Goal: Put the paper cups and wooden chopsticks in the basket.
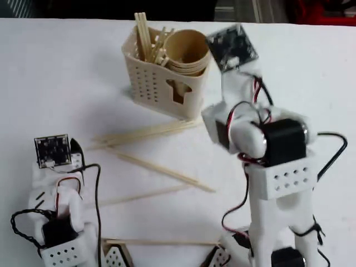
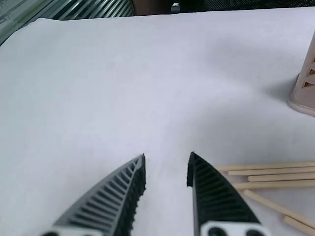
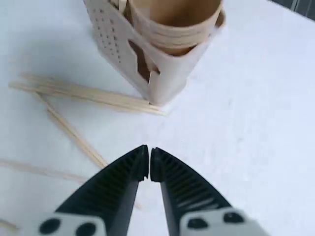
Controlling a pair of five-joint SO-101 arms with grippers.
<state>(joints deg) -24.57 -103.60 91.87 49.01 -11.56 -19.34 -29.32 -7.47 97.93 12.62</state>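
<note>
The perforated cream basket (image 1: pixel 161 83) stands at the table's back middle, holding stacked paper cups (image 1: pixel 188 51) and several upright wooden chopsticks (image 1: pixel 146 36). More chopsticks lie loose in front of it: a bundle (image 1: pixel 146 132), a slanted one (image 1: pixel 161 169) and two nearer the arms (image 1: pixel 139 196). My left gripper (image 2: pixel 166 160) is open over bare table, and the ends of the bundle (image 2: pixel 266 175) lie beside it. My right gripper (image 3: pixel 148 157) is shut on nothing, high above the table in front of the basket (image 3: pixel 147 59) with its cups (image 3: pixel 179 22).
The right arm's body (image 1: pixel 278 150) rises beside the basket. The left arm (image 1: pixel 58 189) sits at the near left corner. White table (image 1: pixel 67 78) stretches wide to the basket's left. A dark room edge lies behind the table.
</note>
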